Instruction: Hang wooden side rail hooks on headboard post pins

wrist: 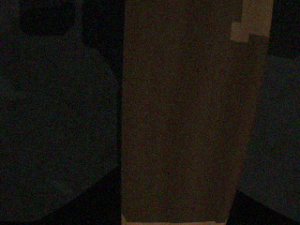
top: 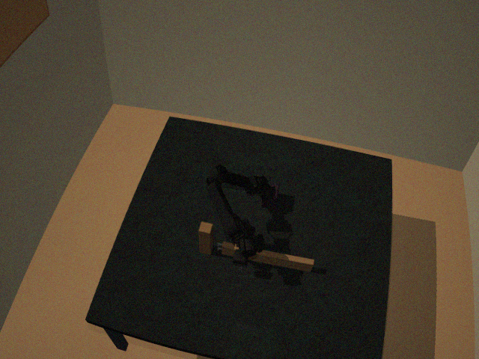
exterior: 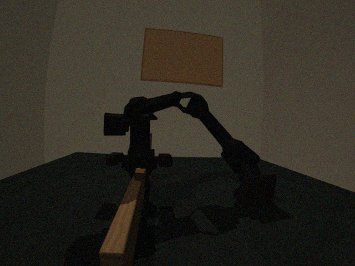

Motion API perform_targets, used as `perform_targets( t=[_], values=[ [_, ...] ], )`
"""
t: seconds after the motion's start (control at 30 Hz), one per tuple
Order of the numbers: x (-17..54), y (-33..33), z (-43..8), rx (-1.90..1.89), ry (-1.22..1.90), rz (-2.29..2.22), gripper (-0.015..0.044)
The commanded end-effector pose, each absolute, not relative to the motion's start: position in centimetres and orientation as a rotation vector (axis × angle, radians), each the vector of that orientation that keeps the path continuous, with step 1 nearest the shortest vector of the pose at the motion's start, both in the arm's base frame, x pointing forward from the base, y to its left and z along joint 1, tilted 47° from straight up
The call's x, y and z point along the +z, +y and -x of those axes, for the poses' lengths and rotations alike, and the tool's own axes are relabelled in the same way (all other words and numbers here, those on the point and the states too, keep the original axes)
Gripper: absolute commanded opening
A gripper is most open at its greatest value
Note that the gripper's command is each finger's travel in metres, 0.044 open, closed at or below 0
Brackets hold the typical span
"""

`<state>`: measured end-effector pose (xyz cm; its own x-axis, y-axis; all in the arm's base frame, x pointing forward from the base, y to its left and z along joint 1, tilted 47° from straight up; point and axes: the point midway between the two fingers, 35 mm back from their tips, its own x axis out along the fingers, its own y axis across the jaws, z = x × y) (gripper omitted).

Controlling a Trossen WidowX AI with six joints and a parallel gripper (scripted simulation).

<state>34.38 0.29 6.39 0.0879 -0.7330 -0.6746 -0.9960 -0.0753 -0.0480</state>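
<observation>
The wooden side rail (top: 298,262) (exterior: 124,217) (wrist: 187,112) runs left to right in the top view and fills the middle of the wrist view. My gripper (top: 246,253) (exterior: 140,172) is shut on it, nearer its hook end. The steel hooks (top: 219,247) show as a small grey patch at the rail's left end, a short gap from the post. The headboard post (top: 205,238) stands upright to the left of the hooks; in the exterior view it is almost wholly behind the arm. The slot and pins cannot be made out. Whether the far end touches the table is unclear.
The dark table (top: 174,301) (exterior: 309,197) carries the post and the arm's base (top: 284,203) (exterior: 258,192), which stands behind the rail in the top view. The arm arches over from the base to the rail. An orange-brown panel (exterior: 183,57) is on the wall.
</observation>
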Motion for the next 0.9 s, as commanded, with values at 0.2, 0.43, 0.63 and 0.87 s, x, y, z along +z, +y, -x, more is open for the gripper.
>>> perform_targets(
  t=[0.2, 0.43, 0.63, 0.87],
  values=[
    [6.74, 1.07, -34.63, 0.680, 1.674, 1.872, 0.0000],
    [6.82, 1.16, -34.62, 0.680, 1.674, 1.872, 0.0000],
    [6.89, 1.23, -34.61, 0.680, 1.674, 1.872, 0.0000],
    [6.97, 1.32, -34.60, 0.680, 1.674, 1.872, 0.0000]
  ],
)
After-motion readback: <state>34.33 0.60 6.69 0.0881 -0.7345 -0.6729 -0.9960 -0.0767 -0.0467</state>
